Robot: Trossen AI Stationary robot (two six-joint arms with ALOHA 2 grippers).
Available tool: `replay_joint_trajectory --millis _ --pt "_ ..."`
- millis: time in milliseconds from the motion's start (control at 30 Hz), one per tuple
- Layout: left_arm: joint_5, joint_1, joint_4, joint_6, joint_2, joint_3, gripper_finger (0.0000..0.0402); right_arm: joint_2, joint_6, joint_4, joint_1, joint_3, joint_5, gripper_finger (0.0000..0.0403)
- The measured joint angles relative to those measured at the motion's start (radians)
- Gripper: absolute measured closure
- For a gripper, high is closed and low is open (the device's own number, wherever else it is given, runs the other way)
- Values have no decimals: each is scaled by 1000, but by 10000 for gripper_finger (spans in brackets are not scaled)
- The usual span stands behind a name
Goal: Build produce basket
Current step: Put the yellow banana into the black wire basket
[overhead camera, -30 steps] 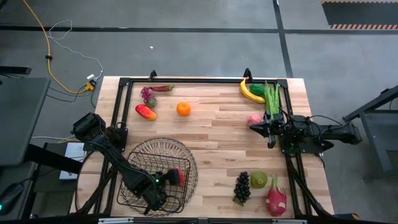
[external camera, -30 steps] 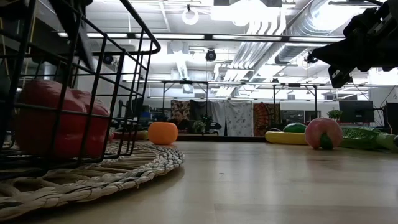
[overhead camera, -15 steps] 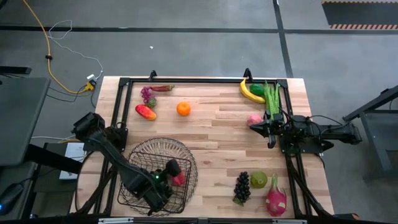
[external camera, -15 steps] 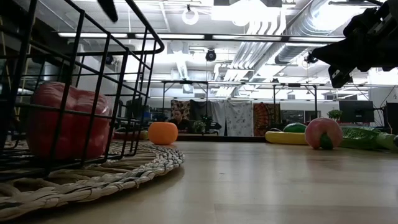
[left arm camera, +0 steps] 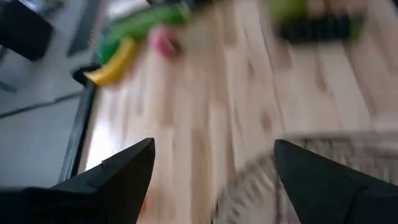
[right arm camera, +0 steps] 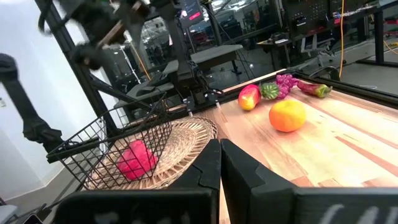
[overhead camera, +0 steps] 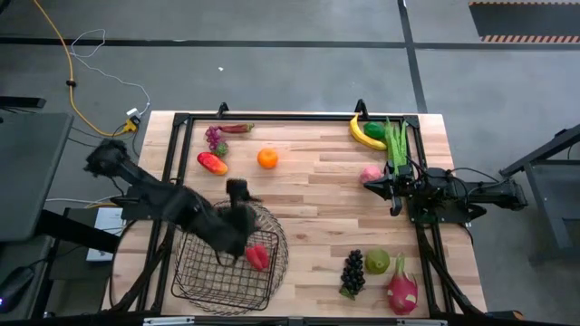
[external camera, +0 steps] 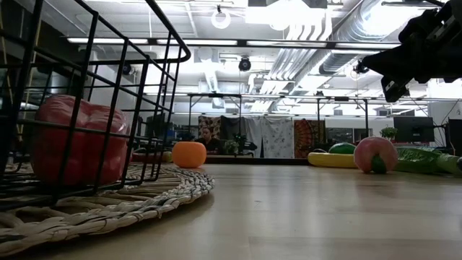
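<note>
High view had the left hand [overhead camera: 237, 192] spread empty over the basket [overhead camera: 208, 272] rim, right hand [overhead camera: 373, 184] pressed together, so a careless swing could've clipped the wire.

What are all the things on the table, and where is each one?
Round dark wire-mesh basket: one, near left, on a woven mat.
Red fruit: one, inside the basket.
Orange: one, far middle.
Red-yellow mango: one, far left.
Purple grapes: one bunch, far left.
Yellow banana: one, far right.
Green beans: one bundle, beside the banana.
Pink peach: one, right.
Dark grapes: one bunch, near right.
Green pear: one, near right.
Pink dragon fruit: one, near right corner.
Left gripper: open, above the basket's far rim.
Right gripper: shut, by the peach.
</note>
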Motion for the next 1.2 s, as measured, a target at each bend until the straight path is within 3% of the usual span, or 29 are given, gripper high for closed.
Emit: replay_joint_trajectory --millis 167,367,433,533,633,767,933,1200 --pt "4 74 391 106 -225 -258 85 -1 0 0 0 0 0 403" --pt "90 203 842 156 -481 -625 85 0 0 0 0 0 0 403" --pt "140 259 978 167 -546 -724 85 -1 0 0 0 0 0 403" --pt "297 361 1090 169 -629 -836 85 -1 0 0 0 0 0 403" --pt "472 475 1155 141 -672 -908 85 -1 0 0 0 0 0 403" --pt "621 614 1158 104 -681 -930 85 -1 0 0 0 0 0 403" --pt "643 682 1153 70 -679 -931 85 -1 0 0 0 0 0 403" --pt "631 659 1117 98 -674 -931 85 -1 0 0 0 0 0 403"
